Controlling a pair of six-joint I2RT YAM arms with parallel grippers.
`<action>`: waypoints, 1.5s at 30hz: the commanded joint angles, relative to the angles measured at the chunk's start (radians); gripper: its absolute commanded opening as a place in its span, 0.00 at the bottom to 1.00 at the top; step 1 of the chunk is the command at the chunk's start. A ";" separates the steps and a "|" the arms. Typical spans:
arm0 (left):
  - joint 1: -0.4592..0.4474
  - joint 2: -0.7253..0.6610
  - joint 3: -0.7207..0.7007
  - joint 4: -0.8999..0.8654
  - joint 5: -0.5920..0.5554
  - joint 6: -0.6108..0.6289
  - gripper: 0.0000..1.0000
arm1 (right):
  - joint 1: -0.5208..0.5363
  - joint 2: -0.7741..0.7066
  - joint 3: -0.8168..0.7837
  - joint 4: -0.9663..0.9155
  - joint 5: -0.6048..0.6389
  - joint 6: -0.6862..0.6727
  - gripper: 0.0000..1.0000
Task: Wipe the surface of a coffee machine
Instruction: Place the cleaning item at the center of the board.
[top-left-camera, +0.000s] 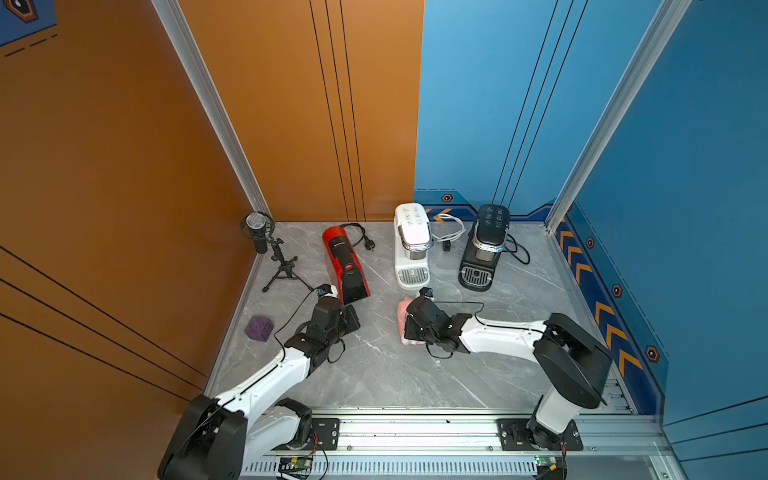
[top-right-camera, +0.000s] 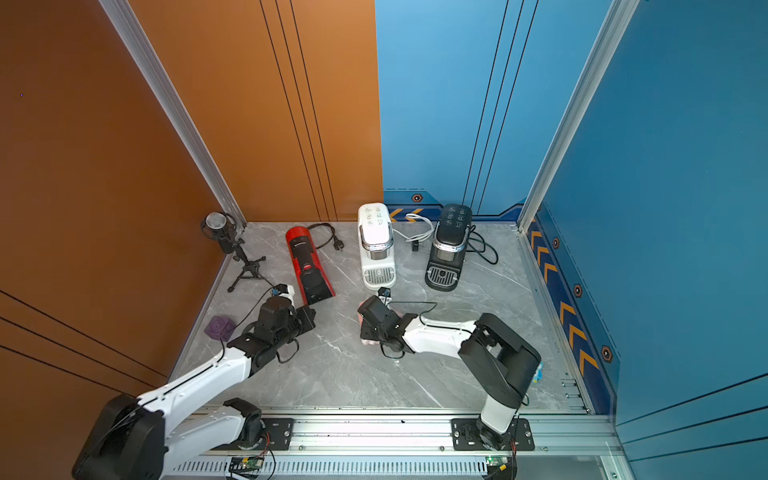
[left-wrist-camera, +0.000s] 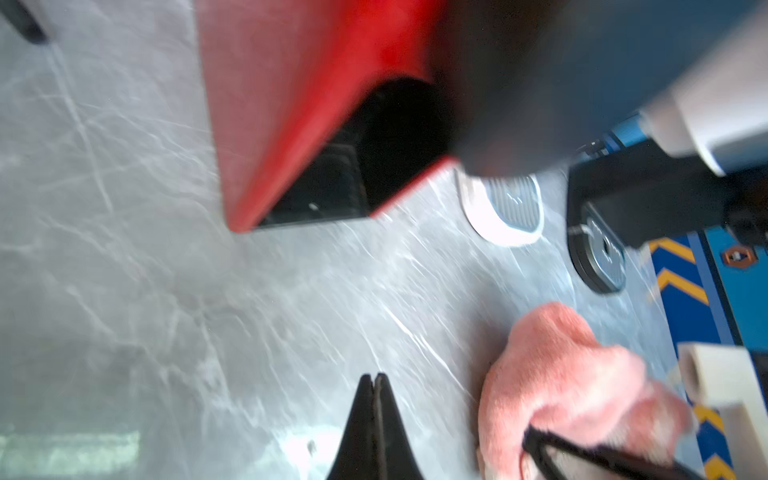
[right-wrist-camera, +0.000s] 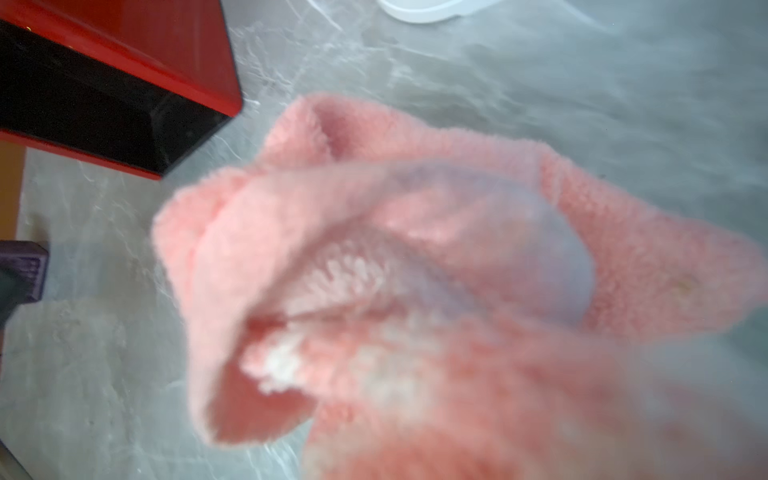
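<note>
Three coffee machines stand at the back of the grey marble table: a red one (top-left-camera: 345, 262), a white one (top-left-camera: 411, 245) and a black one (top-left-camera: 484, 249). A fluffy pink cloth (top-left-camera: 401, 312) hangs bunched in front of the white machine, and my right gripper (top-left-camera: 409, 328) is shut on it. In the right wrist view the cloth (right-wrist-camera: 415, 270) fills the middle and lower right of the frame and hides the fingers. My left gripper (left-wrist-camera: 375, 379) is shut and empty, just off the red machine's front end (left-wrist-camera: 316, 183), left of the cloth (left-wrist-camera: 557, 374).
A microphone on a small tripod (top-left-camera: 266, 245) stands in the back left corner. A purple cube (top-left-camera: 258, 328) lies near the left edge. Power cords (top-left-camera: 451, 228) trail behind the machines. Walls close three sides; the arms' mounting rail (top-left-camera: 415, 428) runs along the front.
</note>
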 joint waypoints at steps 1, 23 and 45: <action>-0.139 -0.127 0.014 -0.212 -0.152 -0.030 0.00 | -0.018 -0.169 -0.114 -0.214 0.093 -0.023 0.00; -0.527 0.082 0.309 -0.283 -0.306 0.046 0.07 | -0.389 -1.057 -0.358 -0.872 -0.044 0.142 0.80; -0.086 0.453 0.956 -0.388 0.193 0.120 0.80 | -0.454 -0.164 0.666 -0.575 -0.324 -0.336 0.81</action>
